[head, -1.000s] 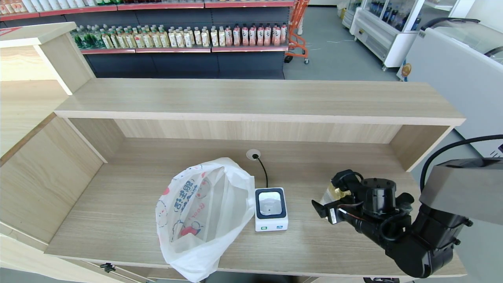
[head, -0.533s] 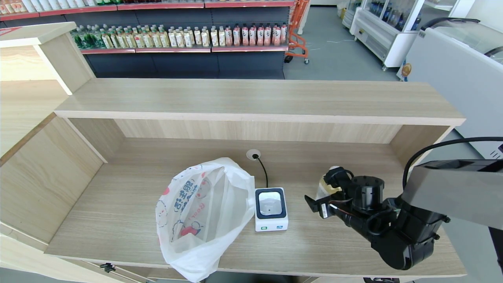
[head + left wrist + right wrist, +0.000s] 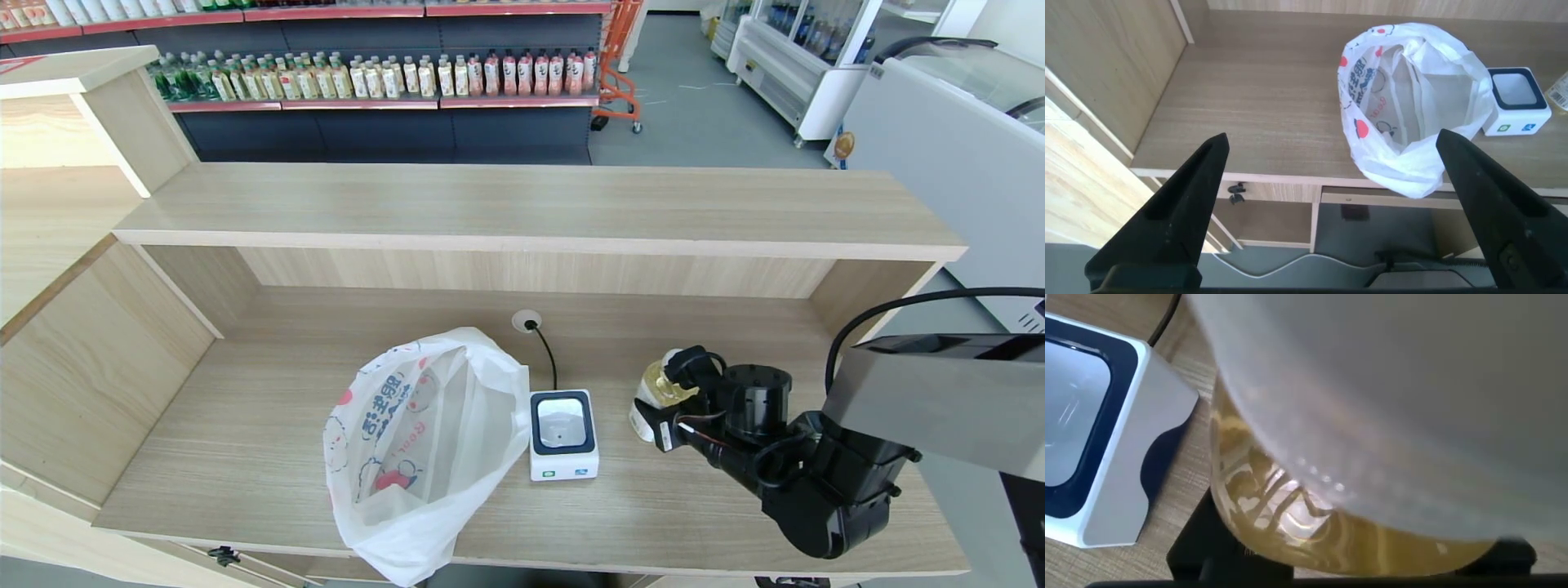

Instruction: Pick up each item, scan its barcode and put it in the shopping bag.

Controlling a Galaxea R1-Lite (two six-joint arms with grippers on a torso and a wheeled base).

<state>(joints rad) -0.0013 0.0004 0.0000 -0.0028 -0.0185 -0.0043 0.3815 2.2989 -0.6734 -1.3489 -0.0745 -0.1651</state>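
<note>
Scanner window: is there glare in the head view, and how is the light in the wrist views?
Head view: the scanner window reflects pale light. Left wrist view: the left end effector looks dark against the lit counter. Right wrist view: the bottle, very near the lens, carries pale highlights.

Read from the scanner (image 3: 563, 433) in the head view. At 9 o'clock the shopping bag (image 3: 424, 441) stands just beside it with no gap showing, its mouth open upward. At 12 o'clock the cable (image 3: 545, 351) crosses the worktop (image 3: 245, 425) to a hole near the back wall (image 3: 531, 273). At 3 o'clock a narrow bare strip lies between the scanner and the bottle (image 3: 653, 384), which is clamped in the right hand (image 3: 663, 404). That arm fills the 4 o'clock corner. Past the bag, toward 9 o'clock, bare worktop runs wide to the left side wall (image 3: 106, 367). At 6 o'clock a bare band reaches the front edge. An upper ledge (image 3: 539, 204) tops the back wall.
</note>
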